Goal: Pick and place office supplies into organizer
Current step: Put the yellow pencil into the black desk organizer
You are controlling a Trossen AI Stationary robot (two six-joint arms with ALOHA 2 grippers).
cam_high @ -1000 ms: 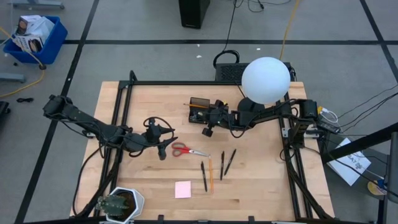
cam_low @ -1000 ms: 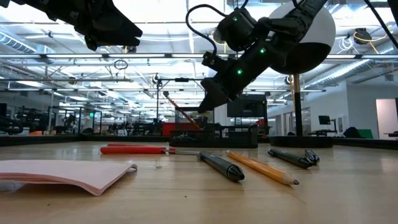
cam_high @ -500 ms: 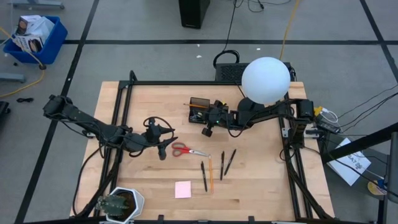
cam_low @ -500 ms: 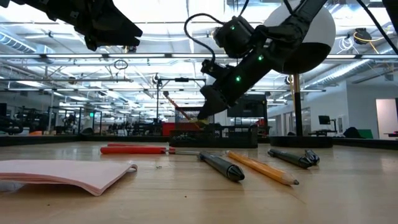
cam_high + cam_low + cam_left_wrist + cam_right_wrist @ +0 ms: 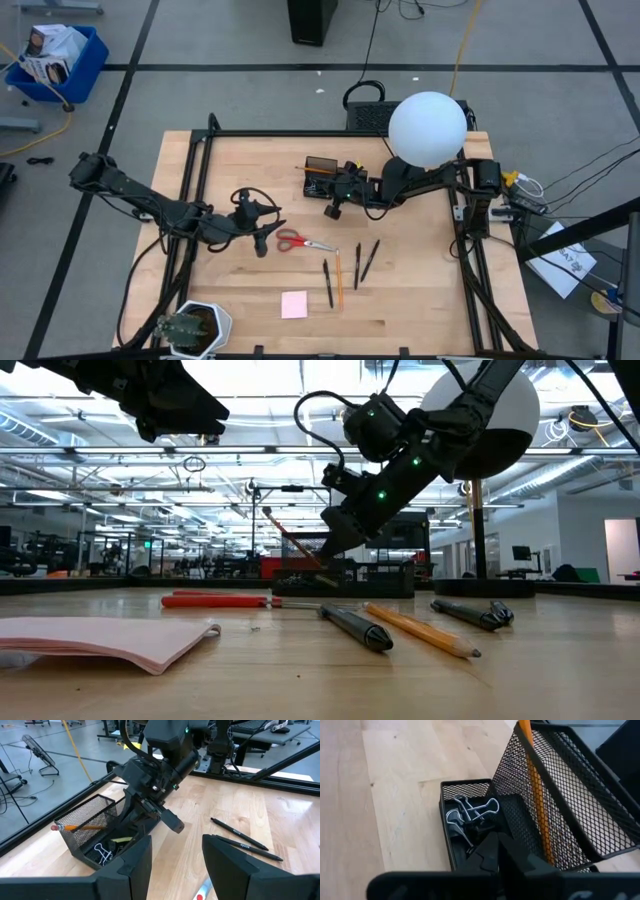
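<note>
- The organizer [image 5: 320, 176] is already holding a pencil [image 5: 536, 795] and binder clips [image 5: 470, 812].
- The right end effector [image 5: 335, 545], closed and empty, is hovering over it.
- The left end effector [image 5: 262, 238], half open and empty, is waiting beside the scissors [image 5: 300, 241].
- Pens [image 5: 364, 260] and the sticky pad [image 5: 294, 304] are lying on the bench [image 5: 420, 290].

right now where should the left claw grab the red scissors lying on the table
Grip the scissors from straight above at the pivot, where the red handles meet the blades. They lie flat, so only a top-down pinch across that narrow neck fits. The left claw sits just beside the handles.
</note>
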